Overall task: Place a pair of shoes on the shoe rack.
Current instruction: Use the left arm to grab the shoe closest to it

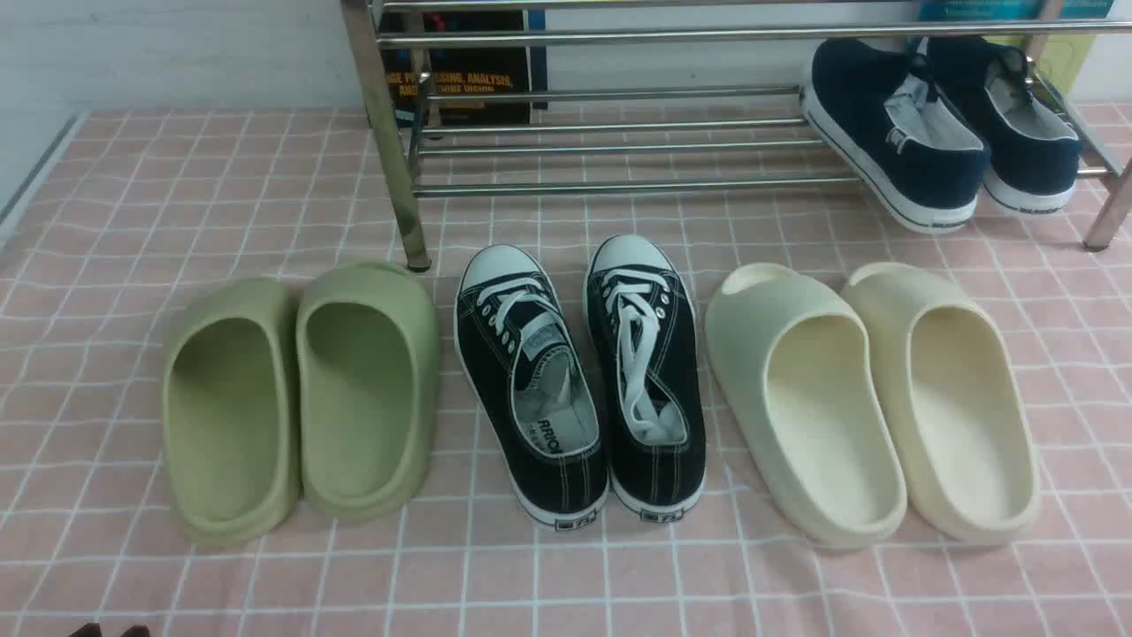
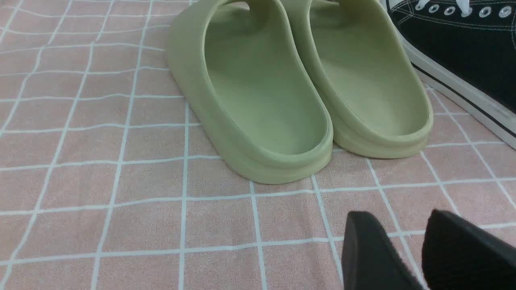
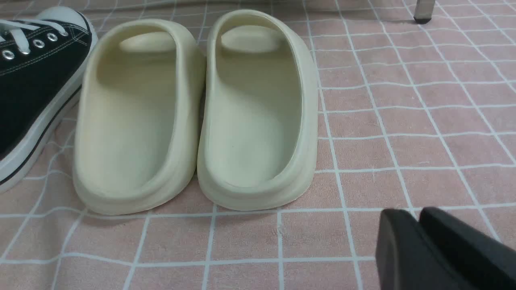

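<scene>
The pair of shoes, two black canvas sneakers point(image 1: 531, 389) point(image 1: 650, 380) with white laces and toe caps, stands side by side on the pink checked cloth, toes toward the shoe rack point(image 1: 619, 146). The chrome rack rises just behind them. My left gripper point(image 2: 397, 225) hovers low over the cloth on the near side of the green slides, open with nothing between its fingers; the left sneaker's side point(image 2: 463, 52) shows at that view's edge. My right gripper point(image 3: 415, 215) is shut and empty, on the near side of the cream slides, away from the right sneaker point(image 3: 28, 80).
Green foam slides point(image 1: 230, 407) lie left of the sneakers, cream foam slides point(image 1: 951, 398) right of them. Two navy slip-on shoes point(image 1: 893, 133) rest on the rack's right end. A book point(image 1: 460, 80) leans behind the rack. A rack leg point(image 1: 393, 150) stands near the left sneaker's toe.
</scene>
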Controlling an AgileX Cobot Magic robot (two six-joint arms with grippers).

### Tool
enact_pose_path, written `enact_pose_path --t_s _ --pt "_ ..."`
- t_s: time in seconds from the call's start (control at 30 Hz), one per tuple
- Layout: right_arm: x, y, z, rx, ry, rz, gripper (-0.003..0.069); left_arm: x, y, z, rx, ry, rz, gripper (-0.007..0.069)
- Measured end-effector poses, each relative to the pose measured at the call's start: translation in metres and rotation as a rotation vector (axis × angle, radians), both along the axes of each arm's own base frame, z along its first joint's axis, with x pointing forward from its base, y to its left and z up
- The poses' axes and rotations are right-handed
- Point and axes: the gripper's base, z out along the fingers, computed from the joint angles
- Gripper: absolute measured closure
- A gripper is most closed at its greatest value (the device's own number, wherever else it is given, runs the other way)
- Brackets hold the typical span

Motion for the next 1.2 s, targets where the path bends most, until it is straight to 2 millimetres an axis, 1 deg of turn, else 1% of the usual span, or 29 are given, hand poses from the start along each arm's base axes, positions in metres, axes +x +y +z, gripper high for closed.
enact_pose_path --t_s 0.57,1.2 --pt "0.0 0.0 0.0 0.001 0.0 0.0 0.0558 0.0 0.0 0.0 0.0 0.0 0.0 0.0385" --pt "0.0 0.0 0.0 0.002 0.0 -0.001 0.054 0.0004 0.0021 0.0002 0.063 -0.011 0.005 0.0385"
